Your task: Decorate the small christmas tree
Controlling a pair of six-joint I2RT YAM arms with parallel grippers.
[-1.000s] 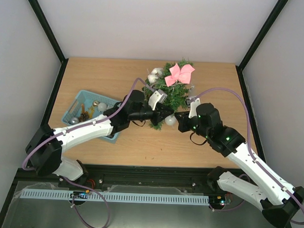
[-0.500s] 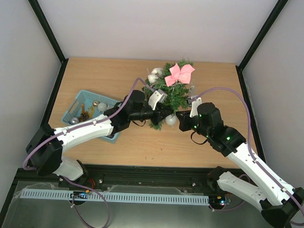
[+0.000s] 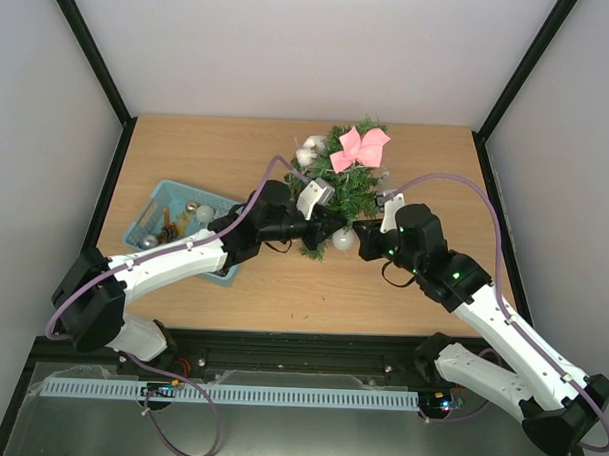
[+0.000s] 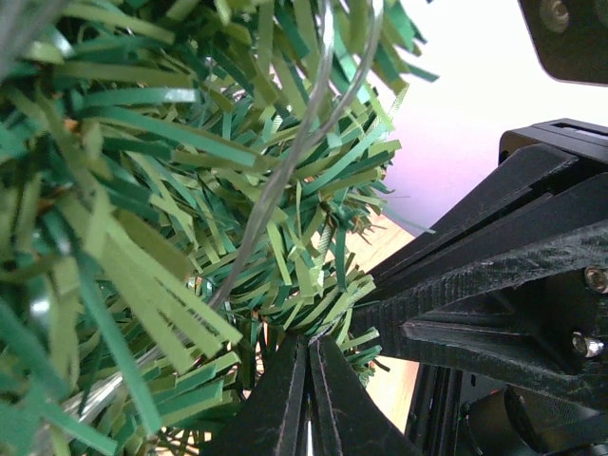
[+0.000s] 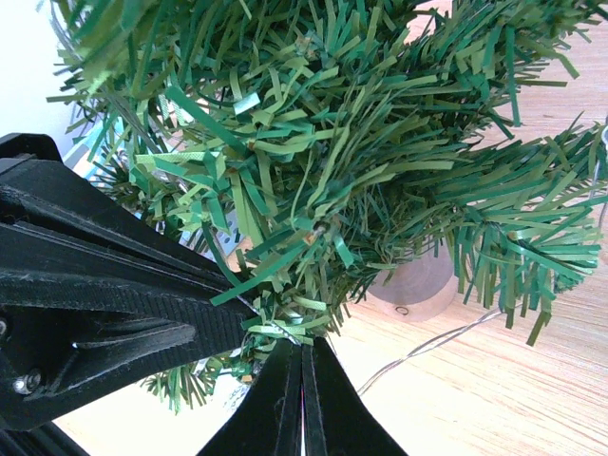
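- Top view: wooden table (image 3: pixel 217 155) boxed in by white walls. The small christmas tree (image 3: pixel 354 190) stands near the far edge with a pink bow (image 3: pixel 360 148) on top, and a teal basket (image 3: pixel 157 205) sits to the left.
- The left gripper (image 3: pixel 331 229) and right gripper (image 3: pixel 360 240) meet tip to tip at its near branches.
- Left wrist: fingers pressed together among needles (can't tell if anything's pinched).
- Right wrist: same closed fingers, plus the clear base (image 5: pixel 413 285), unseen from above.

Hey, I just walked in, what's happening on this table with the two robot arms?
Both arms meet at the near side of the small christmas tree. The left gripper and right gripper are shut, tips close together at a low branch by a silver ball; what they pinch is unclear. A pink bow sits on the tree, and ornaments lie in the teal basket.
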